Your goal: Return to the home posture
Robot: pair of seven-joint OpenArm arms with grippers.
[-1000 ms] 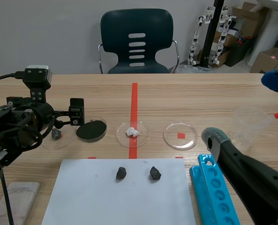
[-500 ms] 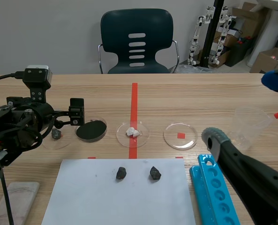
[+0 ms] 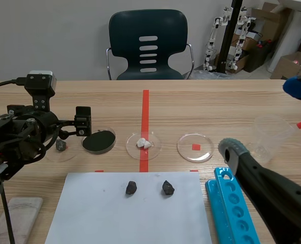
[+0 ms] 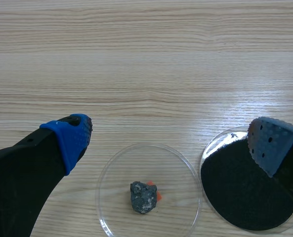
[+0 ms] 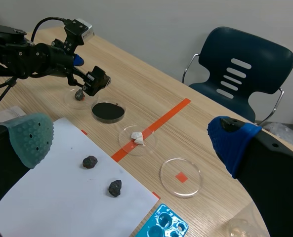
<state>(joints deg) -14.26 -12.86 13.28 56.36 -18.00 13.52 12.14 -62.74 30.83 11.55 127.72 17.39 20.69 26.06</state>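
Observation:
My left gripper (image 4: 171,138) hangs open above a clear dish (image 4: 149,195) that holds a small dark stone (image 4: 144,197); in the scene view this left gripper (image 3: 71,129) sits at the table's left, over that dish (image 3: 61,151). My right gripper (image 5: 131,140) is raised high and open, with one grey-green pad (image 5: 31,137) and one blue pad (image 5: 232,141) showing. In the scene view both right fingers' pads show at the right. Nothing is between either pair of fingers.
A dish of black powder (image 3: 99,142), a dish with white lumps (image 3: 143,144) and an empty dish (image 3: 195,147) stand in a row. Two dark stones (image 3: 131,187) (image 3: 168,188) lie on white paper (image 3: 89,213). A blue rack (image 3: 231,208), clear cup (image 3: 269,134) and chair (image 3: 148,46) are also near.

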